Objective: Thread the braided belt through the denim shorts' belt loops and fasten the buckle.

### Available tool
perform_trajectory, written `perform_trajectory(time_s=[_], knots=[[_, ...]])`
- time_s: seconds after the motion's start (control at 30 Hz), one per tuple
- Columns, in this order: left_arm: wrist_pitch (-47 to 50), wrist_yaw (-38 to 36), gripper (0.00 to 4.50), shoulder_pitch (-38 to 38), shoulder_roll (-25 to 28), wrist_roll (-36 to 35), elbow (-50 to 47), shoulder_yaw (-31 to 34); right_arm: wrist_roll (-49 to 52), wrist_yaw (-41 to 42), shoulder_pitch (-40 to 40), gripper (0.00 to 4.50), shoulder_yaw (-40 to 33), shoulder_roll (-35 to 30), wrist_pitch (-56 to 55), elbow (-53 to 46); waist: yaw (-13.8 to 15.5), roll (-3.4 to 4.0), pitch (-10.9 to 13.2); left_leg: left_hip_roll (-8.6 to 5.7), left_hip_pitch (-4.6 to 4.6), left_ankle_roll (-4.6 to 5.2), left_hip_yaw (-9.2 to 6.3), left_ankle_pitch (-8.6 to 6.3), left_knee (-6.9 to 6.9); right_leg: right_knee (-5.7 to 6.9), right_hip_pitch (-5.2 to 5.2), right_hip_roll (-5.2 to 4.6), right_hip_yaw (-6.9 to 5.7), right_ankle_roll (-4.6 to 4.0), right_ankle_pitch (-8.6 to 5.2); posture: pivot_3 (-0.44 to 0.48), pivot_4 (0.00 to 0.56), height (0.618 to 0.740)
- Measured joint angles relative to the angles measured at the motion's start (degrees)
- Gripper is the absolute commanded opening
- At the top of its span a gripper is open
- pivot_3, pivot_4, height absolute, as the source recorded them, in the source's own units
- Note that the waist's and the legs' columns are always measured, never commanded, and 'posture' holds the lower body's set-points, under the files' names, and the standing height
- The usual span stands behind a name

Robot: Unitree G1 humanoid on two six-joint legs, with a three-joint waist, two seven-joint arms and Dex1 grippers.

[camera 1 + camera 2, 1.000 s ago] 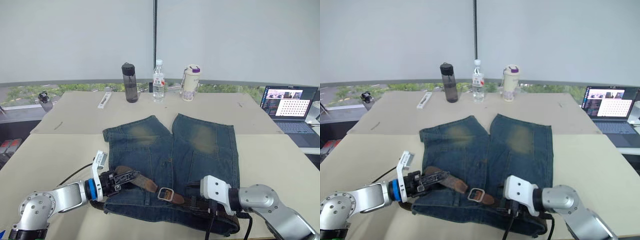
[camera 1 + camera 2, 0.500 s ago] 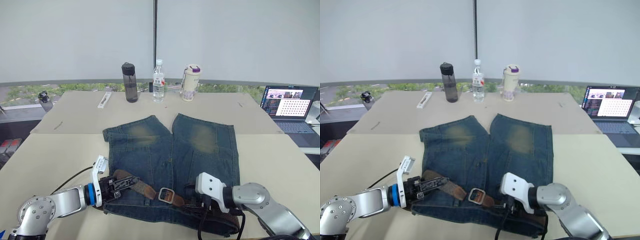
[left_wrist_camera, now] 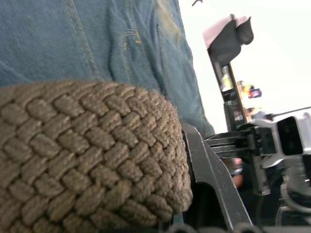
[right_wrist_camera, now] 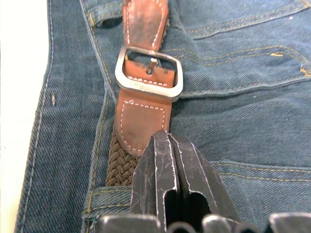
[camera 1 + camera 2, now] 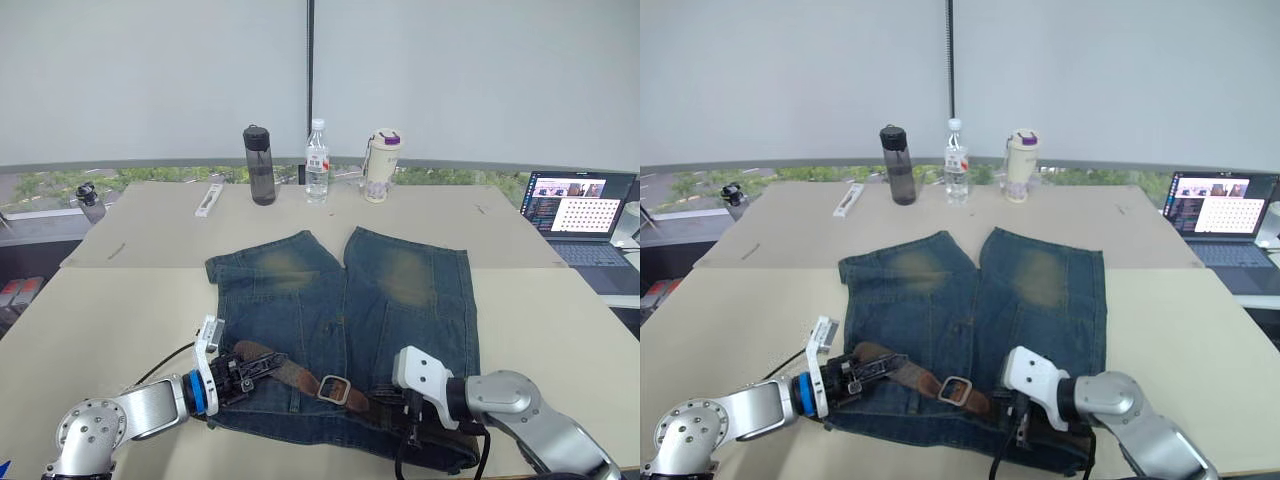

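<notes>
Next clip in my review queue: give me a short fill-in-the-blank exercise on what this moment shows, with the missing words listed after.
1. The braided belt lies across the waistband of the denim ____.
2. The left gripper is shut on the ____.
3. In the right wrist view, the right gripper has its fingers pressed ____, just short of the buckle.
4. At the table's far edge, the clear water bottle stands ____ the dark bottle and the cream tumbler.

Missing words: shorts; belt; together; between
</notes>
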Motion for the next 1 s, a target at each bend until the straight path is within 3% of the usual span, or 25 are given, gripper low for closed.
perform_trajectory(time_s=[0.4,0.63,0.8,1.0], knots=[[-0.63,1.22,0.00,0.45,-0.17,-1.66,1.74,1.19,1.12,-0.05,1.64,0.01,-2.07,0.00,-1.35,-0.32,0.00,0.00,0.00,0.00,0.00,-0.01,-0.01,0.00,0.00,0.00,0.00,0.00,0.00,0.00,0.00,0.000,0.150,0.740],[0.34,4.79,0.00,0.73,-0.02,-9.91,2.88,-0.07,1.10,0.21,0.92,0.01,-2.22,0.87,-3.33,0.36,0.02,0.00,0.00,0.00,0.00,-0.01,-0.02,0.00,0.01,0.01,0.00,0.00,0.00,0.00,0.00,0.000,0.150,0.740],[0.22,4.97,0.00,0.33,-0.05,-10.33,2.95,-1.48,0.83,0.37,0.25,0.01,-2.21,1.08,-4.49,1.46,0.08,-0.01,0.00,0.00,0.00,-0.01,-0.01,0.00,0.01,0.00,-0.01,0.00,0.01,0.00,0.00,0.000,0.150,0.740],[-0.82,1.75,0.00,0.19,4.27,-5.75,3.84,0.39,4.97,3.32,2.47,1.90,-3.57,-1.51,-2.02,-0.43,0.04,0.00,0.00,0.00,0.03,-0.01,-0.02,-0.01,-0.02,0.00,-0.03,0.01,0.02,-0.02,0.00,0.000,0.150,0.740]])
